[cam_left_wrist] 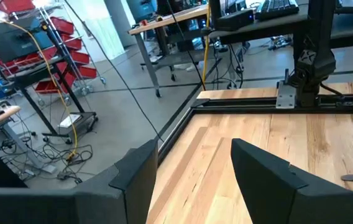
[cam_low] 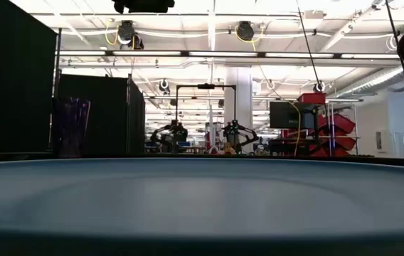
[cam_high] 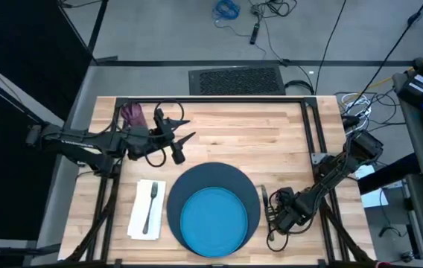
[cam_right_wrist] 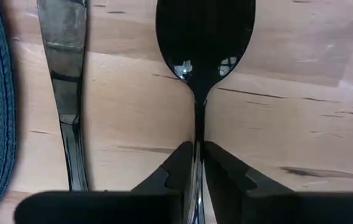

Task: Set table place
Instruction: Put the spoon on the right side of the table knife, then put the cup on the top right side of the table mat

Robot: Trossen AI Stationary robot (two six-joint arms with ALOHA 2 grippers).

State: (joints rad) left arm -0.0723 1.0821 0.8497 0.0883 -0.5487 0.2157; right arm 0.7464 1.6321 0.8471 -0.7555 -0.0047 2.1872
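Wooden bench [cam_high: 226, 138] carrying mat [cam_high: 250, 195] and plate [cam_high: 213, 217] at near centre, napkin [cam_high: 138, 216] with fork [cam_high: 150, 205] lying left, knife [cam_right_wrist: 64, 87] right of mat, right tool [cam_right_wrist: 198, 163] clamping spoon [cam_right_wrist: 204, 37] handle beside knife, left tool [cam_left_wrist: 195, 171] hovering apart beside cup [cam_high: 131, 113] at far left.

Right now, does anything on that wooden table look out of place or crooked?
Mostly tidy. The metal fork lies on the white folded napkin, the bright blue plate on the dark blue round mat. The small purple cup stands off at the far left corner, away from the setting. The right gripper pinches the metal spoon beside the knife.
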